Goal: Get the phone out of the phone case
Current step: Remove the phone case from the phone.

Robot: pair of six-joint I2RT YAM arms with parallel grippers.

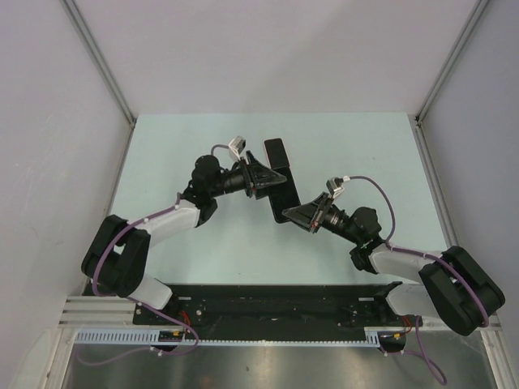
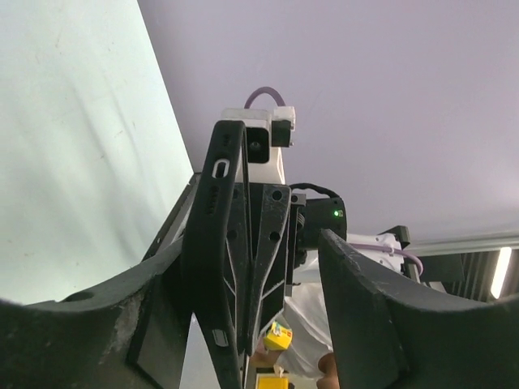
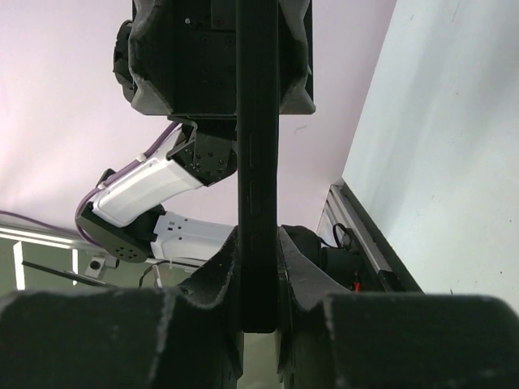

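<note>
Top external: both arms reach to the middle of the pale green table (image 1: 178, 146) and meet there. The phone case (image 1: 284, 194) shows as a black slab running from 11 o'clock to 5 o'clock between the two grippers, and it reads black rather than pink. At its 12 o'clock end is a dark face with a paler rim, which looks like the phone (image 1: 276, 152). I cannot tell whether it is seated in the shell or out of it. The left gripper (image 1: 259, 180) sits at 9 o'clock of the slab and against it. The right gripper (image 1: 302, 215) sits at the slab's 5 o'clock end. Jaw gaps are too small to read here.

Left wrist: the case is seen edge-on and upright, just left of centre, with a slot cutout (image 2: 220, 168) near its 12 o'clock end. The left gripper's jaws are spread. The 9 o'clock finger (image 2: 89, 332) lies against the case and the 3 o'clock finger (image 2: 365, 324) stands apart from it. The right gripper's ribbed finger (image 2: 268, 243) presses the case's 3 o'clock side. The phone is not visible in this view.

Right wrist: the case is again edge-on, a thin black vertical bar through centre. The right gripper (image 3: 259, 304) has its jaws closed tight on the bar's 6 o'clock end, with a finger touching each side. At 12 o'clock the left gripper (image 3: 219, 49) straddles the far end. Left arm links (image 3: 138, 194) show at 9 o'clock and the table at 3 o'clock.
</note>
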